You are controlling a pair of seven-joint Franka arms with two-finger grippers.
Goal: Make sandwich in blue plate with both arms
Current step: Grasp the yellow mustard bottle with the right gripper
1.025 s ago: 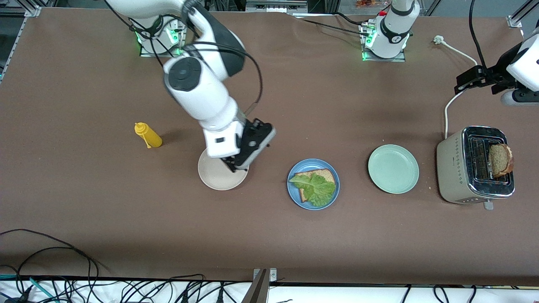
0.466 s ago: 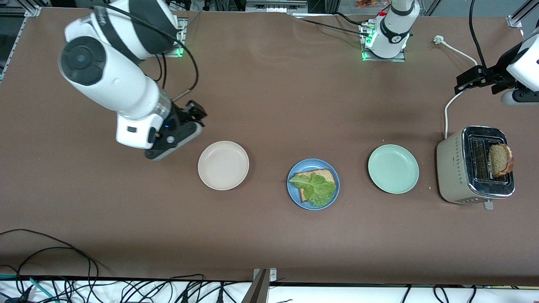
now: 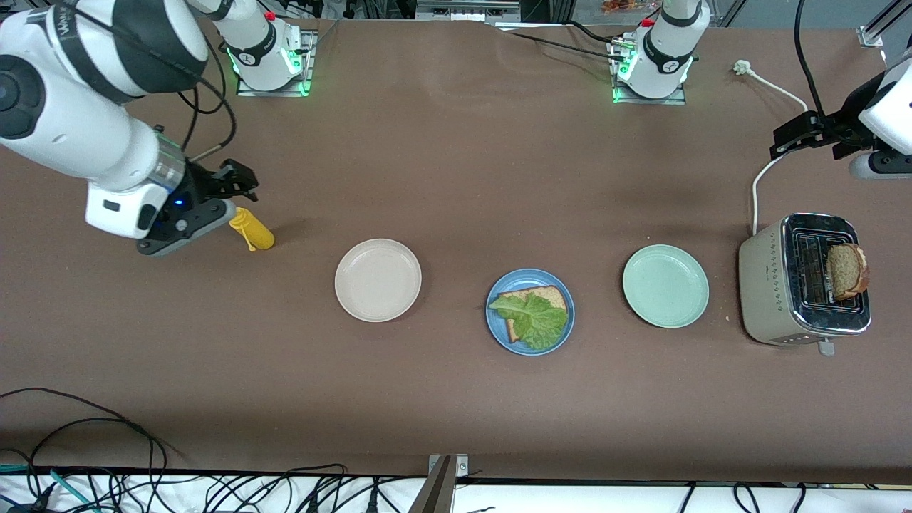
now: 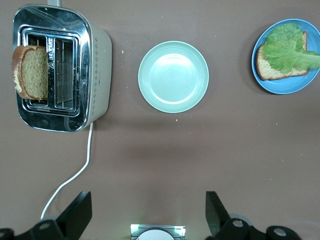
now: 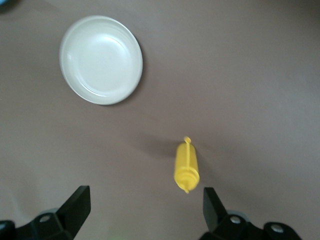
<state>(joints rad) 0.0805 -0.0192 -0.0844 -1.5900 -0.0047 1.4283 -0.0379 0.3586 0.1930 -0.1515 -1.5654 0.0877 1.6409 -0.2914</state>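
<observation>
The blue plate (image 3: 499,329) sits mid-table with one brown toast slice (image 3: 554,293) on it and a green lettuce leaf (image 3: 533,319) on top. The left wrist view shows that blue plate (image 4: 287,86) too. A second toast slice (image 3: 846,271) stands in the toaster (image 3: 773,285) at the left arm's end. My left gripper (image 3: 787,139) hangs open and empty over the toaster's white cord, its jaws wide (image 4: 145,212). My right gripper (image 3: 241,184) hovers open and empty over the table beside the yellow squeeze bottle (image 3: 251,229), fingers spread (image 5: 144,207).
An empty cream-white plate (image 3: 377,280) lies between the bottle and the blue plate. An empty pale green plate (image 3: 665,286) lies between the blue plate and the toaster. The bottle (image 5: 186,167) stands upright. Cables run along the table's near edge.
My right arm has swung away from over the cream-white plate toward its own end of the table, ending over the yellow bottle. The left arm has not moved.
</observation>
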